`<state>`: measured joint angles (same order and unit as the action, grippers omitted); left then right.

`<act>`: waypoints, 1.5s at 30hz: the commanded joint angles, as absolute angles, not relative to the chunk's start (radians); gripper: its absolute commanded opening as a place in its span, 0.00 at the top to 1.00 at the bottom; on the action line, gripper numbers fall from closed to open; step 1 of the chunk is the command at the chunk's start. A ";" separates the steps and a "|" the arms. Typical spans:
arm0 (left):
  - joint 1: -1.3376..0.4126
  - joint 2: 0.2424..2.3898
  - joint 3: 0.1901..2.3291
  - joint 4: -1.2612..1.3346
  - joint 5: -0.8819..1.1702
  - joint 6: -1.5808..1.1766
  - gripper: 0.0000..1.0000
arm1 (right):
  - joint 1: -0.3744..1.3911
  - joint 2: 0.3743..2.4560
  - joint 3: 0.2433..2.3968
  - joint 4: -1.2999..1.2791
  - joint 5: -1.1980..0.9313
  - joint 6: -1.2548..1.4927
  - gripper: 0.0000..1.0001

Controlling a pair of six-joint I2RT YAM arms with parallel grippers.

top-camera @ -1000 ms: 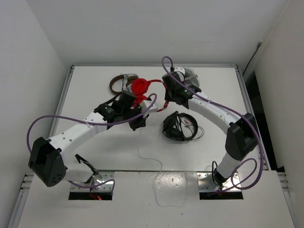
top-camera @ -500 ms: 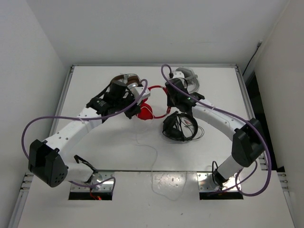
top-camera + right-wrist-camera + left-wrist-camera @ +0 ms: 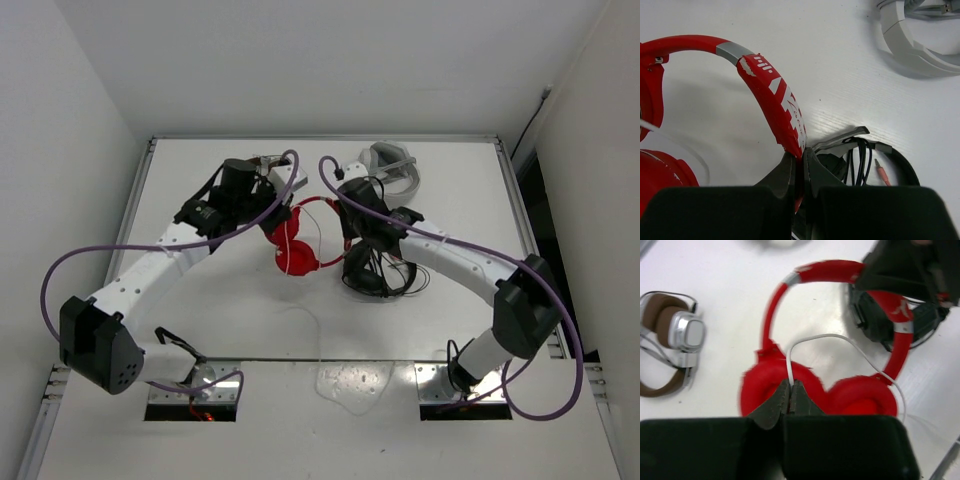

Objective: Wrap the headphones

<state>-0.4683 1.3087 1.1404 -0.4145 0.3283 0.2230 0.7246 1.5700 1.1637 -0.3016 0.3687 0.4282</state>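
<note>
Red headphones (image 3: 293, 248) sit mid-surface between the two arms, ear cups side by side and toward the left, headband (image 3: 774, 92) arching away from them. I cannot tell whether the cups rest on the surface (image 3: 200, 300) or hang just above it.

The left end effector (image 3: 791, 388) is pinched narrow on the white cable (image 3: 825, 336) right above the cups. From the fingertips the cable loops up and over toward the right cup.

The right end effector (image 3: 799, 161) is clamped tight on the headband, on its printed stretch below the grey band.

In the way: black headphones (image 3: 378, 272) with a tangled black cable lie directly under the right end effector, just beside the headband. In the left wrist view the headband's far side crosses over them. A pink-tipped jack plug (image 3: 881, 175) lies in that tangle.

Brown-and-silver headphones (image 3: 675, 335) lie left of the red pair, apart from it, and are mostly hidden under the left arm in the top view. A pale grey-white headset (image 3: 395, 166) lies at the far side — well clear of both end effectors.
</note>
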 commanded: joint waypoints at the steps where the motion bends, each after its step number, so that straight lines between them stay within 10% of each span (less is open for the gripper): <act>1: -0.422 1.285 1.189 -0.362 0.322 0.210 1.00 | 0.742 1.496 1.160 -0.192 0.403 0.403 1.00; 36: -0.225 1.258 0.927 -0.272 0.308 0.256 1.00 | 0.632 1.430 1.172 -0.249 0.291 0.374 1.00; 45: -0.225 1.203 0.775 -0.180 0.417 0.184 0.76 | 0.580 1.459 1.190 -0.258 0.324 0.419 1.00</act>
<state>-0.2428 1.2381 0.7963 -0.2237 0.3882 0.2241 0.6056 1.4731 1.1225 -0.3431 0.2741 0.3519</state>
